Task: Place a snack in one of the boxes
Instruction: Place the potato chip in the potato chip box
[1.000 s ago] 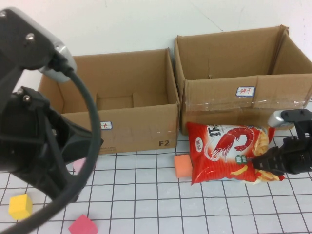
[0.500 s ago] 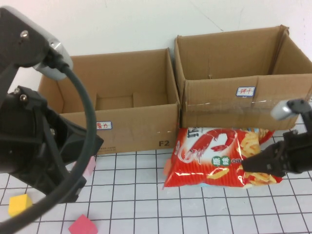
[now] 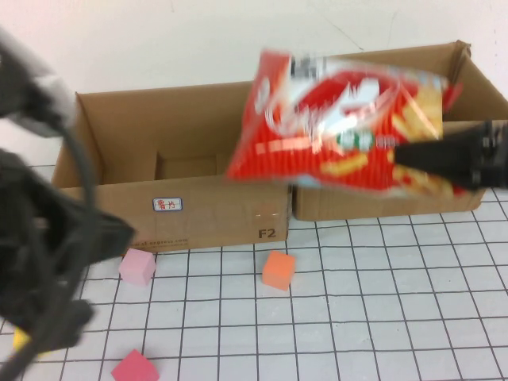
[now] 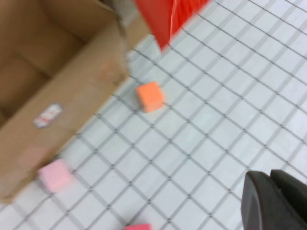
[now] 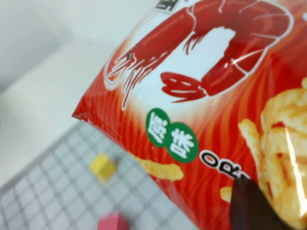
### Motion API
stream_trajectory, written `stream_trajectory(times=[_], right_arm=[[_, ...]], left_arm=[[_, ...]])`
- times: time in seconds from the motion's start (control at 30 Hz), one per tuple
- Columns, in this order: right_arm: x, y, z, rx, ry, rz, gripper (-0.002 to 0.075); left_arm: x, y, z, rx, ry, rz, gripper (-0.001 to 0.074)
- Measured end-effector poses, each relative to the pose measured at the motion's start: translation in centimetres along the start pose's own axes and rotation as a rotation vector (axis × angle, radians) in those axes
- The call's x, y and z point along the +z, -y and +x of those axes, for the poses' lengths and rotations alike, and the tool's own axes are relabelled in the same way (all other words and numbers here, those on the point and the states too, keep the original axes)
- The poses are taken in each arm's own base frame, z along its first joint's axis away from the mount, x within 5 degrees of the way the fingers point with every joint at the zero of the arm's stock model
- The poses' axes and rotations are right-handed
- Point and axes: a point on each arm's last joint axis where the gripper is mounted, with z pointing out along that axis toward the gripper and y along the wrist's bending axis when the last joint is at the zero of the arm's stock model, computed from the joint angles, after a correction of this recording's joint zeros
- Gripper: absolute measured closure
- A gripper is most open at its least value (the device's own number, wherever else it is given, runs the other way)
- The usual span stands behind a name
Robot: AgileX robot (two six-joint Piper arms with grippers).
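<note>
The snack, a red shrimp-chip bag (image 3: 337, 119), hangs in the air in front of the two open cardboard boxes, over the gap between the left box (image 3: 182, 210) and the right box (image 3: 468, 67). My right gripper (image 3: 406, 155) is shut on the bag's right edge; in the right wrist view the bag (image 5: 206, 96) fills most of the picture and a dark finger (image 5: 247, 203) presses on it. My left gripper (image 4: 271, 178) hovers shut over the grid mat in front of the left box (image 4: 57, 72), holding nothing. The left arm (image 3: 48, 254) fills the left side of the high view.
Foam blocks lie on the grid mat: an orange one (image 3: 279, 270) before the boxes, a pink one (image 3: 137, 266) by the left box, a magenta one (image 3: 135, 367) near the front edge, and a yellow one (image 5: 102, 167).
My right gripper has lifted the snack bag off the mat, up and leftward to box-top height, uncovering the orange block. The left arm has shifted slightly left.
</note>
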Motion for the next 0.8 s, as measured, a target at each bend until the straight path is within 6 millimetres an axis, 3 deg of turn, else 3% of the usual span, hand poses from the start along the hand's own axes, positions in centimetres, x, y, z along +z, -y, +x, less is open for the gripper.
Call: stream_trajectory(times=[0.13, 0.43, 0.7, 0.73, 0.8], right_arm=[[1.7, -0.3, -3.4, -0.068, 0.059, -0.018, 0.0604], [10.3, 2.1, -8.6, -0.193, 0.116, -0.016, 0.0604], [18.0, 4.6, -8.8, -0.215, 0.113, -0.078, 0.0589], [18.7, 4.7, -8.8, -0.209, 0.114, -0.083, 0.0563], [20.0, 5.3, -8.2, -0.168, 0.103, -0.091, 0.0434]], left_arm=[[-2.5, -0.1, 0.9, 0.017, 0.045, -0.077, 0.0736], [-7.3, 0.2, 3.3, 0.048, 0.137, -0.174, 0.0736], [-7.7, 0.1, 3.6, 0.055, 0.139, -0.208, 0.0736], [-7.7, 0.1, 3.6, 0.055, 0.137, -0.208, 0.0736], [-7.7, 0.0, 3.7, 0.05, 0.137, -0.212, 0.0736]])
